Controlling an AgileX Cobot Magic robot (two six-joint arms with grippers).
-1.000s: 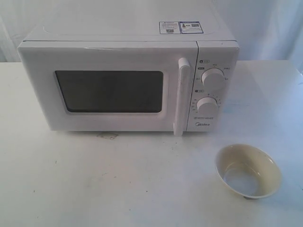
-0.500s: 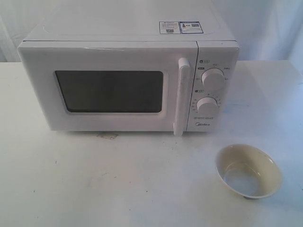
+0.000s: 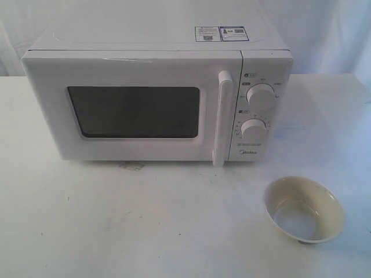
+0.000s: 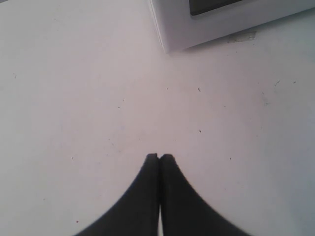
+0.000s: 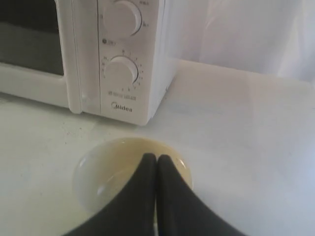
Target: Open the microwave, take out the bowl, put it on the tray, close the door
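Note:
The white microwave (image 3: 156, 98) stands at the back of the table, its door (image 3: 130, 107) shut flat, with a dark window and a tall bar handle (image 3: 222, 119). The cream bowl (image 3: 304, 209) sits on the table in front of the dials, at the right. No tray shows. Neither gripper appears in the exterior view. My left gripper (image 4: 159, 157) is shut and empty above bare table, near the microwave's corner (image 4: 170, 29). My right gripper (image 5: 156, 158) is shut with nothing in it, hovering over the bowl (image 5: 106, 172), the microwave's dials (image 5: 122, 71) beyond it.
A white table (image 3: 145, 220) carries everything. A white curtain (image 3: 324, 35) hangs behind. A small stain (image 3: 132, 167) marks the table under the microwave's front edge.

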